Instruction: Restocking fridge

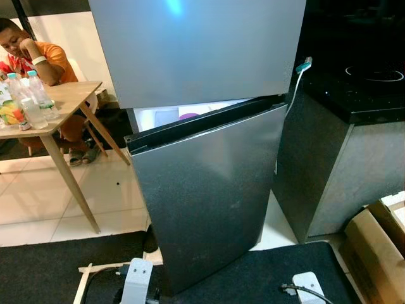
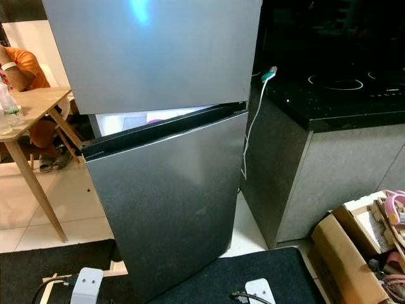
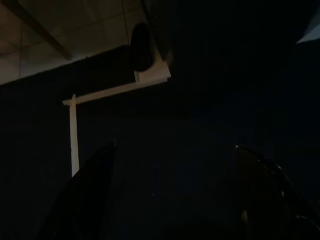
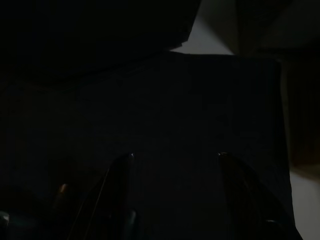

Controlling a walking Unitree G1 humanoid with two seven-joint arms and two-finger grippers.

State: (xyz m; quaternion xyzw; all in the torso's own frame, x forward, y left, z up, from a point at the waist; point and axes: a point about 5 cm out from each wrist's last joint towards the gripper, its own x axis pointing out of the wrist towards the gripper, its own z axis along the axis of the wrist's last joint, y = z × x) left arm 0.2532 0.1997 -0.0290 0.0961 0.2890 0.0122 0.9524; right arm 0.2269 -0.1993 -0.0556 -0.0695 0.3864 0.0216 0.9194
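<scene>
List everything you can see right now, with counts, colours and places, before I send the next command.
Fridge: one, silver-grey, straight ahead, lower door ajar.
Wooden table: one, light wood, on the left.
Bottles: several, clear, on that table.
Person: one, orange top, seated behind the table.
Counter: one, grey with black top, right of the fridge.
Cable: one, white, hanging between fridge and counter.
Cardboard box: one, brown, on the floor at right.
Mat: black, on the floor.
Left gripper: open, low.
Right gripper: open, low.
</scene>
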